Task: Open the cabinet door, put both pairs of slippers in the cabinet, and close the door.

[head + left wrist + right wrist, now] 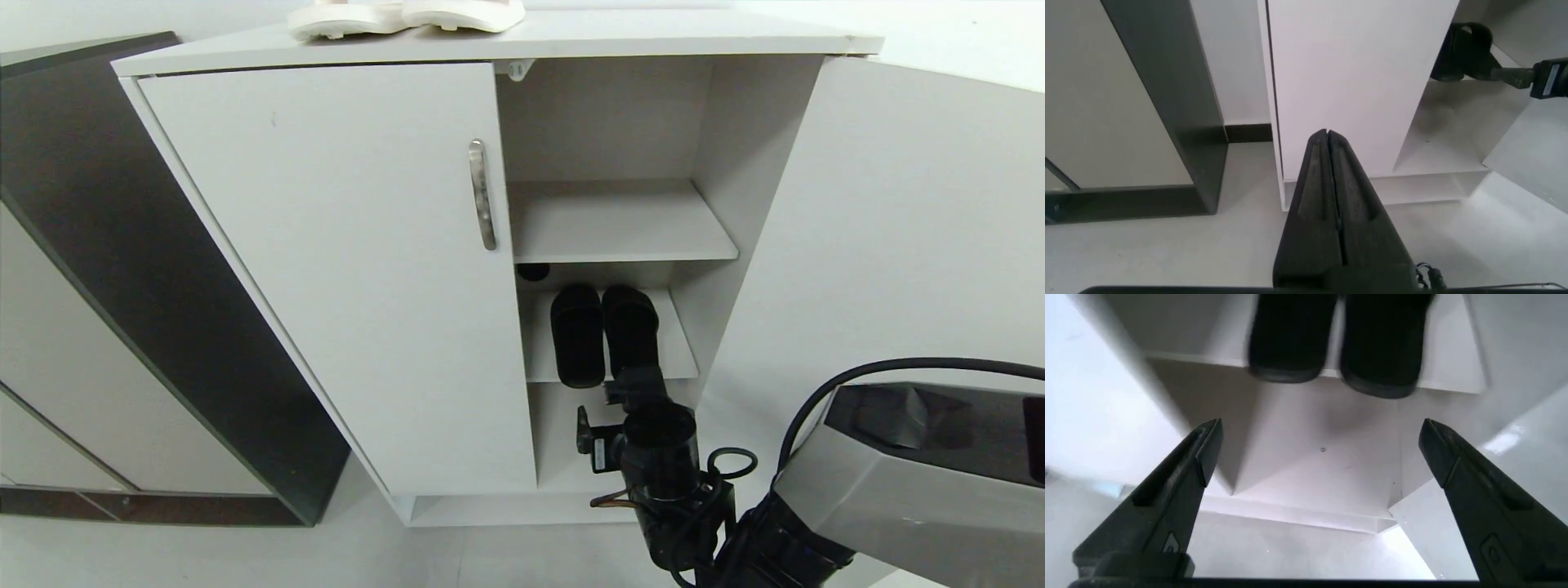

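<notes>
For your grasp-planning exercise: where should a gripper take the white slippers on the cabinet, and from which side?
Probably their near ends, from the front: the white slippers lie side by side at the front edge of the cabinet top.

- looks like a home entryway, maybe a mock-up room
- white shoe cabinet (326, 245) with shelves, black slippers (578, 335) inside, pale slippers (457, 15) on top
- plain white wall (939, 33), pale floor (204, 555), dark-framed panel (122, 245) beside

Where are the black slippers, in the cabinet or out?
In: the black slippers lie side by side on the middle shelf of the white cabinet, right door open.
</notes>
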You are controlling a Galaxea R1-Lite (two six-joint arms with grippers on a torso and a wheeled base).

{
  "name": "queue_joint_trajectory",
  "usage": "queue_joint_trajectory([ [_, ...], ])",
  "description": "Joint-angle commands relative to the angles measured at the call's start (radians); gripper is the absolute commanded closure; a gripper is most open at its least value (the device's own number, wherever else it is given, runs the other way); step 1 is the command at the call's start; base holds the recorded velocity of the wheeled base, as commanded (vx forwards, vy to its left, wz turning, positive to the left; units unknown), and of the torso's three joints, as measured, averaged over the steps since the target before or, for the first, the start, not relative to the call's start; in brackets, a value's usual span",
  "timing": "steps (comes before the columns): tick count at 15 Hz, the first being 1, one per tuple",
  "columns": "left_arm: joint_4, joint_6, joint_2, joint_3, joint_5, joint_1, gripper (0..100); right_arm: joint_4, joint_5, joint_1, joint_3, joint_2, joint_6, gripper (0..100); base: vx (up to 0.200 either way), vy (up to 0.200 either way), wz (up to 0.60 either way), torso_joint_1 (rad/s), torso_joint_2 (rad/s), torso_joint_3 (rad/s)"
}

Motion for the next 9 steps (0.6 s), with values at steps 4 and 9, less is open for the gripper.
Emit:
queue_joint_trajectory([
  [4, 0.000, 0.000, 0.002, 0.000, -0.001, 0.000, 100, 0.001, 0.001, 0.005, -0.009, -0.004, -0.004, 0, 0.000, 0.000, 0.00, 0.000, 0.00, 0.000],
  [9, 0.000, 0.000, 0.002, 0.000, -0.001, 0.000, 100, 0.003, 0.001, 0.013, -0.015, -0.002, -0.005, 0, 0.000, 0.000, 0.00, -0.001, 0.00, 0.125],
])
